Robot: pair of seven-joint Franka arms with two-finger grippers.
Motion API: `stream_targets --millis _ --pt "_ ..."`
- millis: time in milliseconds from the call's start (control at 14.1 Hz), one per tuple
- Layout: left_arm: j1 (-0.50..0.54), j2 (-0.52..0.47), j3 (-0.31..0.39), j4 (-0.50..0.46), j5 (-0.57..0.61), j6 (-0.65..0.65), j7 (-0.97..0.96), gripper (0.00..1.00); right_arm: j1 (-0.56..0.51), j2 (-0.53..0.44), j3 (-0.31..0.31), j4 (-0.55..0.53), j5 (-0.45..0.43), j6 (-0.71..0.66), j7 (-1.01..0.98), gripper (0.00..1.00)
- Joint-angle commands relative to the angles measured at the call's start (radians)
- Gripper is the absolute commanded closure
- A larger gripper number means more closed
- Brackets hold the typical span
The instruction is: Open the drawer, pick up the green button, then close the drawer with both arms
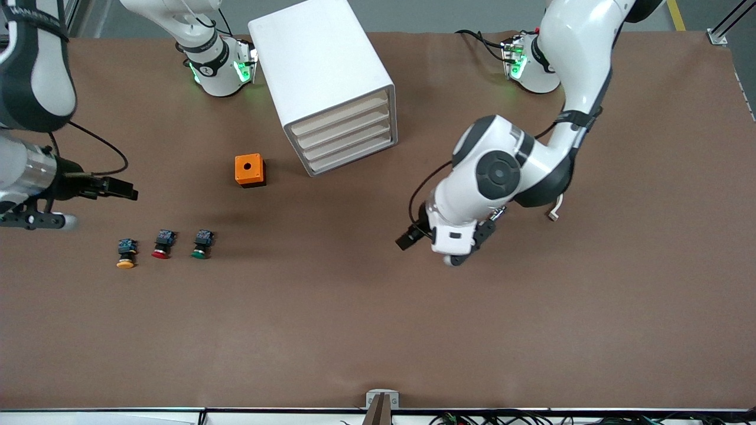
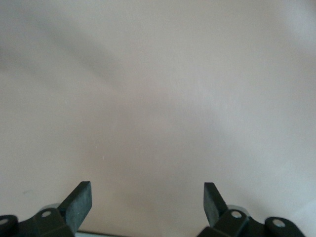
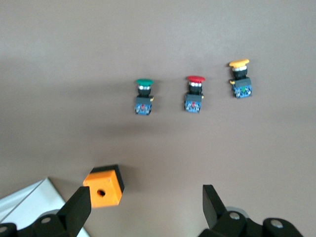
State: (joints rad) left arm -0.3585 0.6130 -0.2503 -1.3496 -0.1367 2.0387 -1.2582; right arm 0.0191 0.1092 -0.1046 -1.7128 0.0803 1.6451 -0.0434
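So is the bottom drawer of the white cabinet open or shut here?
Shut. The lowest drawer sits flush with the three drawers above it in the cabinet; nothing is pulled out.

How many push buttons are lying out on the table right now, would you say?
3, in a row nearer the camera than the orange box: green button, red button, yellow button. The closed drawers may hide more.

Even overhead light falls on my brown table (image 1: pixel 378 330), soft shadows pooling beside the cabinet (image 1: pixel 325 77) and orange block (image 1: pixel 250 170), green base lamps glowing, while my left wrist view is pale, washed-out and featureless.
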Motion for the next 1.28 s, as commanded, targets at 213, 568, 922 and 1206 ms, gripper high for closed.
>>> stream_targets --millis 213,568,922,1206 --pt "0.041 -0.064 -0.004 -0.026 0.025 -0.043 -0.006 0.0 -0.005 0.012 0.019 0.096 -0.057 -0.102 -0.006 0.0" --pt "0.154 -0.244 -0.001 -0.029 0.025 -0.392 0.361 0.0 -0.004 0.029 0.017 0.231 -0.071 -0.128 -0.01 0.0" --pt "0.324 -0.456 -0.007 -0.089 0.025 -0.672 0.804 0.0 -0.022 0.024 0.014 0.334 -0.06 -0.269 -0.003 0.0" --pt "0.418 -0.68 -0.006 -0.36 0.061 -0.6 1.02 0.0 -0.042 0.02 0.013 0.325 -0.057 -0.314 -0.004 0.0"
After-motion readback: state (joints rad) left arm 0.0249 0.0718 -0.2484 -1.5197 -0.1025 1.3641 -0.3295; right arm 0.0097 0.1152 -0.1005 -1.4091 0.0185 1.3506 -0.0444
